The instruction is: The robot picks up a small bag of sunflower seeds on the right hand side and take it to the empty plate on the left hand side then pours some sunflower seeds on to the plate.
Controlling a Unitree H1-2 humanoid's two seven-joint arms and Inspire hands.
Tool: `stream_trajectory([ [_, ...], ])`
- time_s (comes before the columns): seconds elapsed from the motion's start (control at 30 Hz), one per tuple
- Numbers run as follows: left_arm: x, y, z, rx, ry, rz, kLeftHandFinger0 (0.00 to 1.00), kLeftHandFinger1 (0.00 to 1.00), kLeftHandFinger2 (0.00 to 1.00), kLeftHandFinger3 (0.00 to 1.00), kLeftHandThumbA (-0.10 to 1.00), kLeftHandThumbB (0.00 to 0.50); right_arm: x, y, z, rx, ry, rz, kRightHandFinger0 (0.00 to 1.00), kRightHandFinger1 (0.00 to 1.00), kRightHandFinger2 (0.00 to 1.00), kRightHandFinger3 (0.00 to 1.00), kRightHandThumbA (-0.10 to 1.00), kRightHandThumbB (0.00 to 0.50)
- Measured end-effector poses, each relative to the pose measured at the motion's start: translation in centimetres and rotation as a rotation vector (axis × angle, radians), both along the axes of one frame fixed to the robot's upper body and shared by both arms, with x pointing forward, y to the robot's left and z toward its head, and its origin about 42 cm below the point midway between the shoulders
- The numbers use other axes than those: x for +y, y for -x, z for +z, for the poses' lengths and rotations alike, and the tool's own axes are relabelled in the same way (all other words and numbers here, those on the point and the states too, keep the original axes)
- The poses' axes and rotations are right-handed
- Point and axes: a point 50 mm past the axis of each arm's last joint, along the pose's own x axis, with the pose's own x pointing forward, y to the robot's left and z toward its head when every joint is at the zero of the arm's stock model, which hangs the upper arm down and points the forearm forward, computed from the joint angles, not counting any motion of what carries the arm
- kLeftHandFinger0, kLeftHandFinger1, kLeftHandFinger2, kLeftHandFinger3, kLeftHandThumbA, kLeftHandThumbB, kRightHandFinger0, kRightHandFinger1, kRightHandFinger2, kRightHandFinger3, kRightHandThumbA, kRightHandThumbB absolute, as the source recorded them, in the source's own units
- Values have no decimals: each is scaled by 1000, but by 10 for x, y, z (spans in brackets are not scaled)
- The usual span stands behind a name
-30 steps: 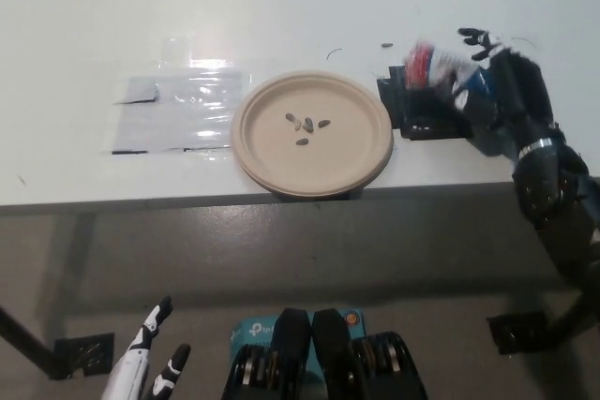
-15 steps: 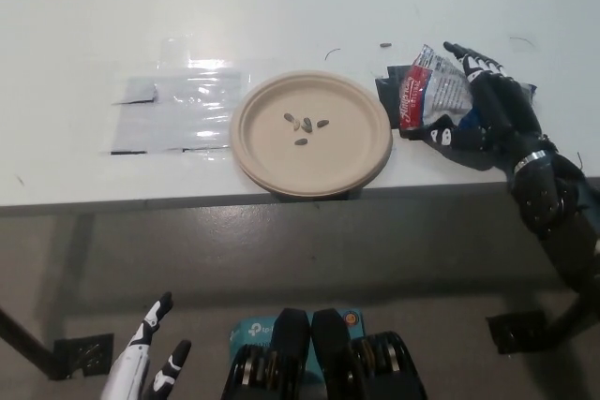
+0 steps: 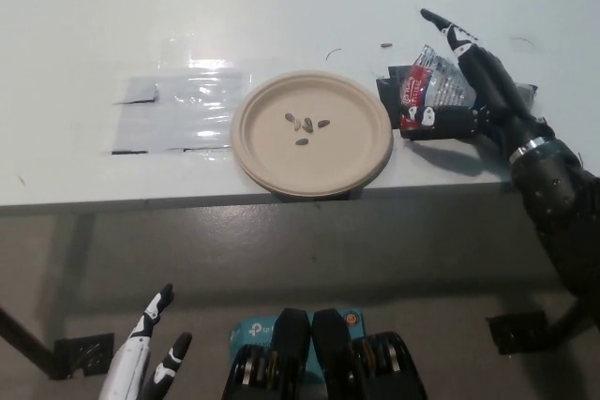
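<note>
Since a second ago the seed bag has dropped from its raised position at the right side of the frame and now lies crumpled on the black mat, just right of the plate. Over the same stretch the right hand has gone from clutching the bag to opening out.

Head view: the paper plate sits at frame centre, near the front edge of the white table, with a few sunflower seeds lying in its middle. That suggests the pour is done, and the bag looks to have been set back down on its own side. What seems left is only for the arm to pull clear.

At the right of the frame, the black right hand is spread wide, fingers long and apart, reaching toward the upper part of the frame. Its thumb hovers above the bag's lower edge and the fingers lie along the bag's right side; nothing is gripped.

At the lower left of the frame, below the table edge, the white left hand rests with fingers apart, holding nothing.
</note>
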Motion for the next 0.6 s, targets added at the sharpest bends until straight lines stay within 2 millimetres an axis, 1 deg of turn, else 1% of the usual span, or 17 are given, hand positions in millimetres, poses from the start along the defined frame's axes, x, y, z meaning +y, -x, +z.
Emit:
stream_trajectory([
  [0.03,0,0,0,1,0,0,1000,1000,1000,1000,1000,174,0,5,1,-8,-14,6,1000,1000,1000,1000,1000,500],
  [0.1,0,-1,-1,2,0,0,1000,1000,1000,1000,1000,160,-1,13,7,-32,-44,15,1000,1000,1000,1000,1000,500],
  [0.13,0,-2,-1,3,0,0,1000,1000,1000,1000,1000,162,-2,16,10,-43,-55,16,1000,1000,1000,1000,1000,500],
  [0.17,0,-3,-1,3,0,-1,1000,1000,1000,1000,1000,176,-3,21,14,-61,-75,17,1000,1000,1000,1000,1000,500],
  [0.2,0,-5,-1,3,0,-2,1000,1000,1000,1000,1000,208,-5,26,19,-80,-92,18,1000,1000,1000,1000,1000,452],
  [0.23,0,-7,-1,2,0,-3,1000,1000,1000,1000,1000,213,-7,30,23,-97,-105,16,1000,1000,1000,1000,1000,447],
  [0.27,-1,-11,0,-1,-1,-4,1000,1000,1000,1000,1000,240,-9,36,27,-120,-118,15,1000,1000,1000,1000,1000,444],
  [0.3,-1,-15,1,-8,0,-7,1000,1000,1000,1000,1000,270,-11,41,32,-145,-129,15,1000,1000,1000,1000,1000,454],
  [0.33,-2,-19,3,-14,0,-8,1000,1000,1000,1000,1000,283,-11,47,36,-168,-139,18,1000,1000,1000,1000,1000,456],
  [0.37,-2,-23,4,-19,0,-10,1000,1000,1000,1000,1000,324,-12,53,39,-186,-147,20,1000,1000,1000,1000,1000,447],
  [0.4,-3,-27,6,-25,1,-13,1000,1000,1000,1000,1000,358,-13,60,42,-208,-155,23,1000,1000,1000,1000,1000,412],
  [0.47,-4,-34,8,-35,2,-17,1000,1000,1000,1000,1000,401,-15,74,44,-242,-167,30,1000,1000,1000,1000,1000,404],
  [0.5,-5,-39,10,-41,4,-20,1000,1000,1000,1000,1000,422,-14,84,45,-261,-174,37,1000,1000,1000,1000,1000,417],
  [0.57,-6,-45,13,-52,6,-25,1000,1000,1000,1000,1000,451,-13,101,40,-277,-188,48,1000,1000,1000,1000,1000,408],
  [0.6,-7,-50,15,-59,9,-27,1000,1000,1000,1000,1000,455,-12,113,36,-282,-196,54,1000,1000,1000,1000,1000,443],
])
